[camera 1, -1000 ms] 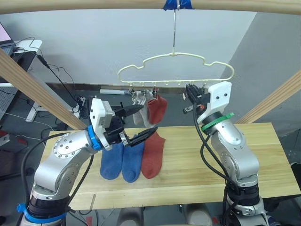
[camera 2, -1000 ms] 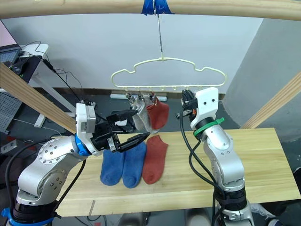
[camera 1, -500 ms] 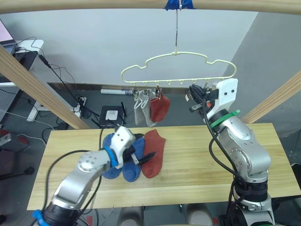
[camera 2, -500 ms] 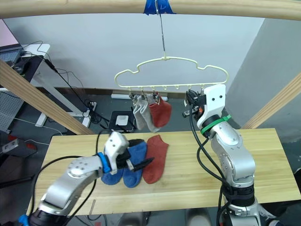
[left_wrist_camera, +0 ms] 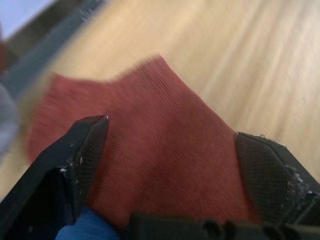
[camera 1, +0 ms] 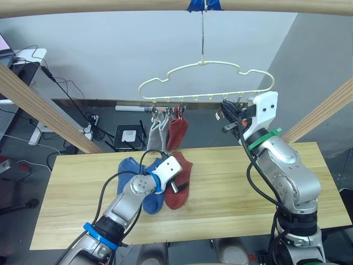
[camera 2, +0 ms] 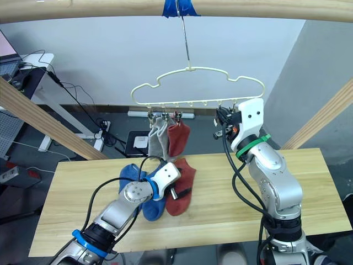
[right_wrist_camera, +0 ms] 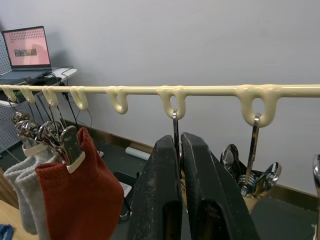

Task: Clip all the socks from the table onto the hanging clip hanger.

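Three socks lie on the bench (camera 1: 231, 193): two blue socks (camera 1: 132, 171) and a rust-red sock (camera 1: 177, 190) side by side. My left gripper (left_wrist_camera: 170, 165) hangs over the red one, jaws apart; I should press down and pinch near its cuff, lifting one layer clear of the blue. My right gripper (right_wrist_camera: 181, 165) has its jaws together around a clip wire under the clip hanger (camera 1: 207, 83), which carries two grey socks (camera 1: 157, 132) and a red sock (camera 1: 177, 132).

Three socks (camera 1: 177, 182) on table (camera 1: 220, 187), under clip hanger (camera 1: 204, 83).
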Robot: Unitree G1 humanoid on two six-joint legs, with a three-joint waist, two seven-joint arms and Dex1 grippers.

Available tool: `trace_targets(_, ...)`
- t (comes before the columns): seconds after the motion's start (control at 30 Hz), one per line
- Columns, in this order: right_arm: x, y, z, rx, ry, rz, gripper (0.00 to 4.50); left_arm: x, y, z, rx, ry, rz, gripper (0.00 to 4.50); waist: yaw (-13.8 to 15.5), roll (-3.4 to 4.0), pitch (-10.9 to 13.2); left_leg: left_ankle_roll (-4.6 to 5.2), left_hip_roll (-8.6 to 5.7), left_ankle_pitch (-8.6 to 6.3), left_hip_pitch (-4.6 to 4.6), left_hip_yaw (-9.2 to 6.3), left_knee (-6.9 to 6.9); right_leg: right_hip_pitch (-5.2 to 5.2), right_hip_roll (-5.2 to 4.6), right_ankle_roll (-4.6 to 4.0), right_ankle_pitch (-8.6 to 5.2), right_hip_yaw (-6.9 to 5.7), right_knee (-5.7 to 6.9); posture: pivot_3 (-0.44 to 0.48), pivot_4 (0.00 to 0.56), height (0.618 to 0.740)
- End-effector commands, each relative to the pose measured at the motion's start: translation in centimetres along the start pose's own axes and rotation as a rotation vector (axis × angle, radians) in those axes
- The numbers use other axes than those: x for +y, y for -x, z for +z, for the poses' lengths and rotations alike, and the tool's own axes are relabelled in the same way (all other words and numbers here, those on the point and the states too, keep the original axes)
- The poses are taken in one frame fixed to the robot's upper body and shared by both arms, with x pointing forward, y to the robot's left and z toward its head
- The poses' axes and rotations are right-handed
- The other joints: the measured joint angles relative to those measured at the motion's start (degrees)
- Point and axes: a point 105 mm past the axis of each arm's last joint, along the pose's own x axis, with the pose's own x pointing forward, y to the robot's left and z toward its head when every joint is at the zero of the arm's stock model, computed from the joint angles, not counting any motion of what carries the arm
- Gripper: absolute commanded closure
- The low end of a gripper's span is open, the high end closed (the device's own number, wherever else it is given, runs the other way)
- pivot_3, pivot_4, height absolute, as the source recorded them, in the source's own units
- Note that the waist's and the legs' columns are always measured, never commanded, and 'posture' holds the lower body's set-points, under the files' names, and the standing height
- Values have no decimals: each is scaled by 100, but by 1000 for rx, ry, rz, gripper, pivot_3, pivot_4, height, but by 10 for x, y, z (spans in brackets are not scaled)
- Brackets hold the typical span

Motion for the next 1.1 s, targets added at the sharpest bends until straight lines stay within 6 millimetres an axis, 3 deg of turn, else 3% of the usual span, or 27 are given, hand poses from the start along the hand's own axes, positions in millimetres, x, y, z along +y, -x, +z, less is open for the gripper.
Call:
trace_targets(0.03, -3, 5, 8, -26, 9, -17, 4500, -7, -4, 1, -9, 10, -41, 912, -1, 0, 0, 0, -1, 0, 0, 0, 1, 1, -1, 0, 0, 0, 1, -193, 303, 740)
trace_targets(0.3, -5, 8, 6, -12, 5, -29, 4500, -9, -5, 4, -25, -33, -50, 3268, -13, 0, 0, 1, -1, 1, 1, 1, 6, 3, -1, 0, 0, 0, 3, -198, 304, 740)
trace_targets(0.47, -6, 9, 4, -5, 4, -30, 4500, -13, 0, 2, -36, -35, -63, 4462, -19, 0, 0, 1, -1, 1, 1, 0, 4, 2, -1, 0, 0, 0, 2, -189, 302, 740)
trace_targets(0.57, -7, 9, 3, -1, 1, -25, 4500, -13, 4, 10, -87, -19, -55, 4492, -20, 0, 0, 1, -1, 1, 1, -1, 5, 3, -2, 0, 0, 0, 3, -182, 298, 740)
trace_targets(0.7, -8, 10, 1, 18, -29, -6, 4500, -6, 19, 37, -242, -65, -11, 4492, -12, 0, 0, 1, -1, 1, 0, -2, 5, 3, -4, 0, 0, -1, 3, -178, 295, 740)
trace_targets(0.93, -13, 18, -5, 133, -178, 116, 4500, 6, 68, 80, -523, -357, 97, 4492, -3, 1, -1, 1, -1, 1, 2, -1, 3, 7, -10, 0, 0, 0, -2, -178, 292, 740)
trace_targets(1.1, -16, 21, -2, 182, -386, 160, 4500, 11, 85, 99, -648, -562, 204, 4492, 14, 1, -1, 2, -7, 1, 1, 0, 5, 14, -17, 0, 0, -2, -7, -181, 291, 740)
